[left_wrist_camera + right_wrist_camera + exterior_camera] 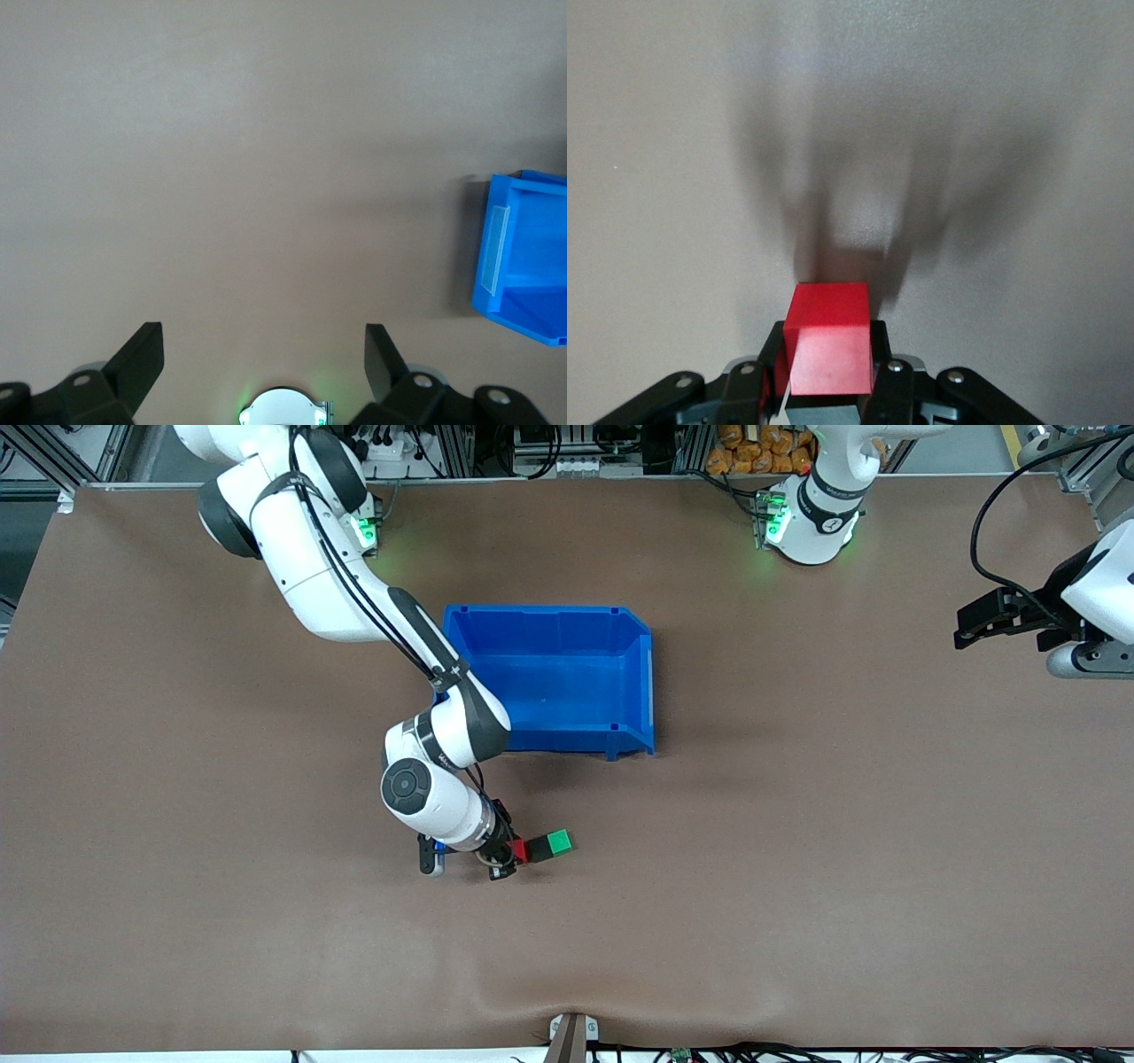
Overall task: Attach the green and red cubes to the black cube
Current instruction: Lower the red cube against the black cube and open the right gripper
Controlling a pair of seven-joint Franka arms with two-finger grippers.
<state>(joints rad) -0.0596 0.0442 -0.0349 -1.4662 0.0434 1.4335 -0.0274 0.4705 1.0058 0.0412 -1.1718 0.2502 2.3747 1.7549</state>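
Right gripper [505, 856] clamped on red cube [521, 851], green cube [559, 842] joined at outer end, row pointing toward left arm's end. Left gripper [264, 359] waiting, spread wide

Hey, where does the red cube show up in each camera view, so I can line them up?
Front view: the red cube sits in the right gripper, touching the black cube, nearer the camera than the blue bin.
Left wrist view: not in it; only the bin and bare table.
Right wrist view: low centre, between the fingers.
Shared landmark: the brown table.
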